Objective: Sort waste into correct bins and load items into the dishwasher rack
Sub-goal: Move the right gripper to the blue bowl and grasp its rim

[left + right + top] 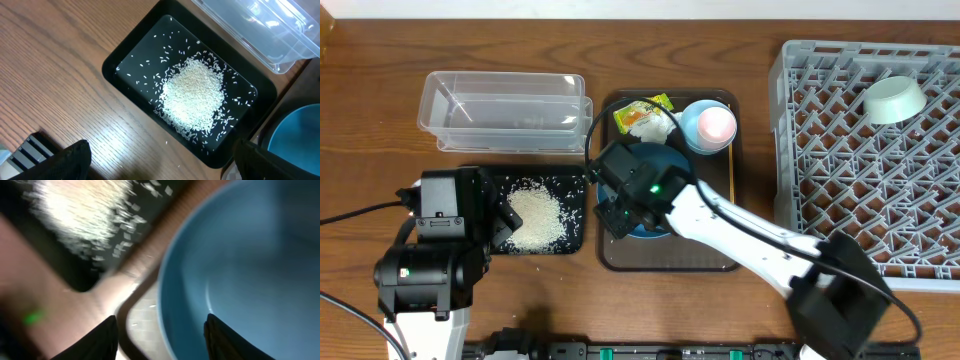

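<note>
right pincer is down on the dark-blue bowl, jaws apart, one finger inside the rim and one outside. that's a rim pinch lined up, not clamped as far as i can see. the bowl sits in the brown serving tray, just beside the black tray. the rice lies heaped in that black tray, so i'd say the bowl is ready to go. its likely home is the grey rack over on the right, where the mint-green bowl lies among the pegs. left pincer hangs wide open over the black tray, gripping nothing, leaving the right arm room. the wrapper waits at the back of the serving tray, close to the clear tub.
</note>
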{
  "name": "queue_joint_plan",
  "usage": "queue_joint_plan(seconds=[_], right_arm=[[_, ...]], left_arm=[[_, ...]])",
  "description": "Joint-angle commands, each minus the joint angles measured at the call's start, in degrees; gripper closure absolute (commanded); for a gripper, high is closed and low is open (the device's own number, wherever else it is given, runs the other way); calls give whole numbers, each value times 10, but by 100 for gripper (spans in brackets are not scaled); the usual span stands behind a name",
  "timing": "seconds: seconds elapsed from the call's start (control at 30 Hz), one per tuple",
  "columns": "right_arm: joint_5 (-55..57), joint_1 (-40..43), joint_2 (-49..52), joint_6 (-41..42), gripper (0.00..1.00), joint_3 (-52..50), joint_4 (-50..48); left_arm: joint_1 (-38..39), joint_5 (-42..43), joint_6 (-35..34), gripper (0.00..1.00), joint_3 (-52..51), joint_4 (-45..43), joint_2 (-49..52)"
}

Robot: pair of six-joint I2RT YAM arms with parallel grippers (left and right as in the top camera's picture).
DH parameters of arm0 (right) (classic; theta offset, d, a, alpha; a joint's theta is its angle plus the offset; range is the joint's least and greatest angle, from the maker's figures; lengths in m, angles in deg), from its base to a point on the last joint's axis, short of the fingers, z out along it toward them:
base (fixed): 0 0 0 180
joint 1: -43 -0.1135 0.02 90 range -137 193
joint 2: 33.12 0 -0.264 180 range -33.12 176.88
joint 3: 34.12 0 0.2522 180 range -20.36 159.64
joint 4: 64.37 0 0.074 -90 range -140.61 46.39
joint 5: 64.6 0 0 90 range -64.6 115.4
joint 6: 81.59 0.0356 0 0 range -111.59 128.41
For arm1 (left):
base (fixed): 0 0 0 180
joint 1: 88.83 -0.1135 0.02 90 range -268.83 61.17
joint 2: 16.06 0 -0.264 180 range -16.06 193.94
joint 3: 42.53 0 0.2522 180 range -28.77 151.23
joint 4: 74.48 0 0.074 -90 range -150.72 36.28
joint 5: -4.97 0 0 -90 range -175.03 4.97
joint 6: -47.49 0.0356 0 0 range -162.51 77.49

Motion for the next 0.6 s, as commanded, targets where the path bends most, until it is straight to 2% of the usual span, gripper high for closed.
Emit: queue_joint_plan(seconds=[0.0, 0.3, 0.57], right_arm=[[23, -5, 28, 25, 48, 1, -1], [7, -22, 64, 27, 55, 1, -2], [46, -38, 85, 51, 65, 1, -1]], left_arm=[[-2, -7, 1, 7, 8, 2, 0], [-2, -7, 1, 7, 8, 2, 0], [-2, -7, 1, 7, 8, 2, 0]])
